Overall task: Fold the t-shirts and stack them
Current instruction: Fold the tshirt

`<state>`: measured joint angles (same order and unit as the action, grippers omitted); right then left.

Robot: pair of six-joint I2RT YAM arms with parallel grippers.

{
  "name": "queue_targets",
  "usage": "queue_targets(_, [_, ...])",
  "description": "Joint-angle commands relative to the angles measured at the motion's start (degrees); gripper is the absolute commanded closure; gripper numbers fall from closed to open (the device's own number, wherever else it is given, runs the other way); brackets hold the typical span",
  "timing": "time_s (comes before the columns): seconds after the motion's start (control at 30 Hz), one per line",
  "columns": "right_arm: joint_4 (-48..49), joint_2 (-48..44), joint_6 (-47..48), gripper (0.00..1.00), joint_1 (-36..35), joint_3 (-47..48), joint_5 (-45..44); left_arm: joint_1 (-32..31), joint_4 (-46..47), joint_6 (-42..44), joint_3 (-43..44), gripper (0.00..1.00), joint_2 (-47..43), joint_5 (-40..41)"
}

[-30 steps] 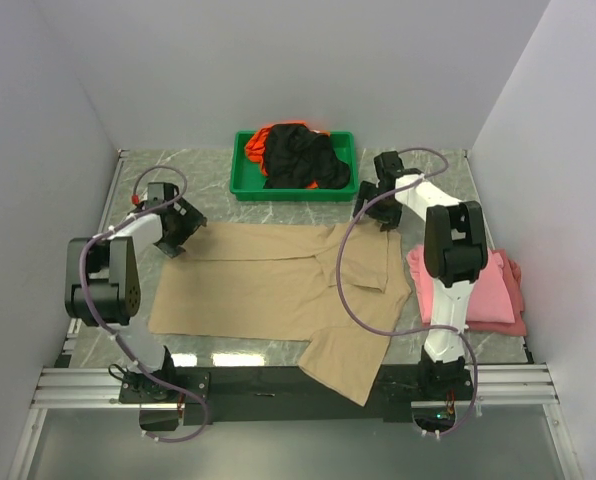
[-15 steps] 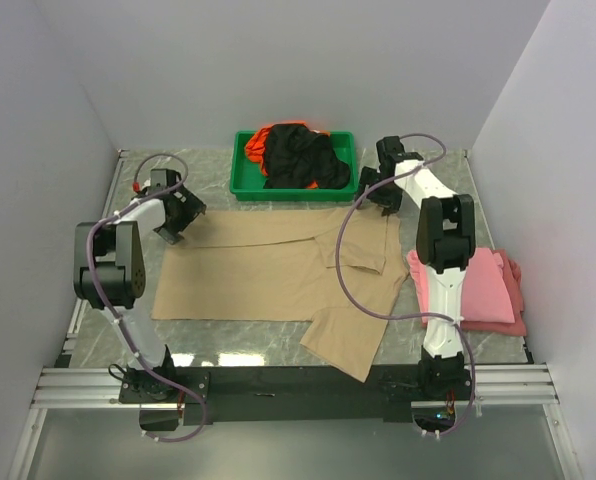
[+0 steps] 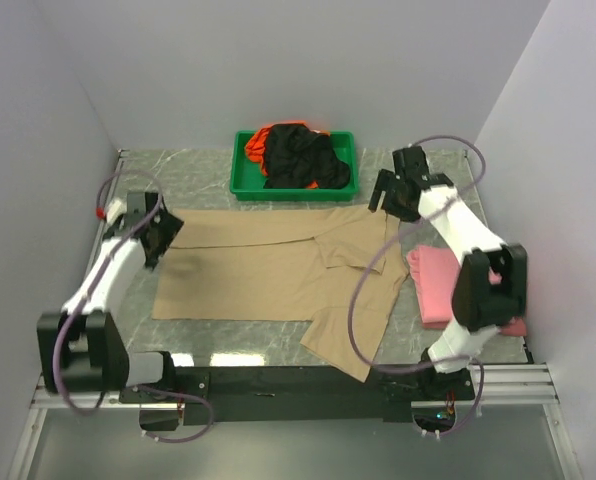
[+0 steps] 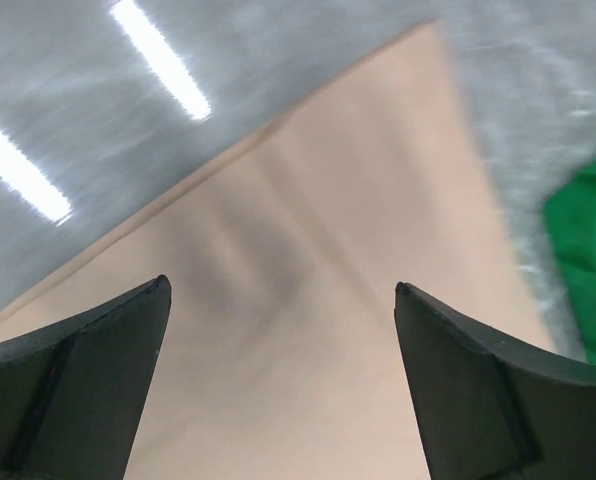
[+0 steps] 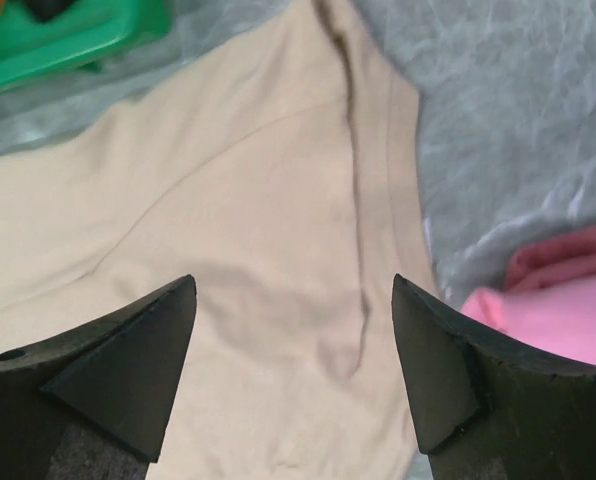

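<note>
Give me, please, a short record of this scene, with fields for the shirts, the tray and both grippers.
tan t-shirt: spread out on the marble table, one sleeve toward the near edge
pink t-shirt: folded, right of the tan one, partly hidden by the right arm
green tray: at the far side, holding crumpled shirts
black t-shirt: in the tray, on top
orange t-shirt: in the tray, mostly covered by the black one
left gripper: open, empty, above the tan shirt's left edge
right gripper: open, empty, above the tan shirt's far right part
</note>
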<state>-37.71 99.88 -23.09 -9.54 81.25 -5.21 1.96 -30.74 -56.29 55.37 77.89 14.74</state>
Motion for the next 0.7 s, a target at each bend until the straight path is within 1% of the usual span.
queue_targets(0.0, [6.16, -9.42, -4.93, 0.15, -2.67, -10.9, 0.02, 0.15, -9.16, -8.37, -10.0, 0.01, -8.41, 4.86])
queue_targets(0.03, [7.38, -12.39, -5.55, 0.15, -2.85, -13.12, 0.64, 0.15, -9.6, -9.79, -12.37, 0.01, -10.89, 4.68])
queue_targets(0.07, [8.17, -13.99, -6.0, 0.15, -3.37, -16.62, 2.38, 0.15, -10.99, -11.28, -16.57, 0.01, -13.26, 4.25])
queue_targets(0.1, [8.79, -15.31, -6.26, 0.15, -4.25, -18.22, 3.27, 0.15, -11.88, -14.17, -18.44, 0.01, -17.64, 4.24])
queue_targets(0.13, [9.76, -16.46, -6.26, 0.15, -4.95, -19.63, 3.89, 0.15, -12.67, -15.33, -20.2, 0.01, -19.77, 4.42])
queue_targets(0.17, [10.03, -18.56, -6.26, 0.15, -5.48, -20.69, 4.33, 0.15, -15.37, -16.64, -23.09, 0.01, -21.79, 5.81])
queue_targets(0.2, [10.03, -19.36, -6.35, 0.15, -6.53, -22.35, 4.33, 0.15, -16.79, -20.31, -24.34, 0.01, -25.12, 6.69])
queue_targets(0.23, [10.03, -20.5, -6.44, 0.15, -6.89, -22.98, 4.25, 0.07, -17.94, -21.65, -25.48, 0.01, -26.81, 7.31])
queue_targets(0.27, [9.94, -21.03, -6.44, 0.15, -7.16, -23.33, 3.81, -0.02, -17.6, -23.32, -27.58, 0.01, -29.87, 6.53])
queue_targets(0.37, [9.59, -21.83, -6.7, 0.15, -7.86, -23.6, 3.89, -0.02, -16.19, -24.47, -30.84, 0.01, -33.14, 5.12])
queue_targets(0.4, [9.68, -21.92, -6.79, 0.15, -7.86, -23.77, 3.72, 0.06, -16.89, -26.22, -31.29, 0.01, -34.11, 6.25])
queue_targets(0.47, [9.77, -22.27, -6.7, 0.15, -8.12, -24.21, 3.63, -0.02, -17.51, -26.76, -31.91, 0.01, -34.12, 7.23])
queue_targets(0.57, [9.15, -22.36, -6.97, 0.15, -8.04, -24.3, 2.75, 0.06, -15.75, -25.97, -32.26, 0.12, -32.81, 6.53])
queue_targets(0.6, [9.06, -22.36, -7.05, 0.15, -8.21, -24.3, 2.66, -0.02, -15.49, -25.97, -32.26, 0.2, -32.28, 6.53])
queue_targets(0.67, [9.32, -22.97, -6.79, 0.15, -8.04, -25.09, 3.02, -0.02, -13.83, -25.53, -32.78, 0.23, -30.35, 6.44])
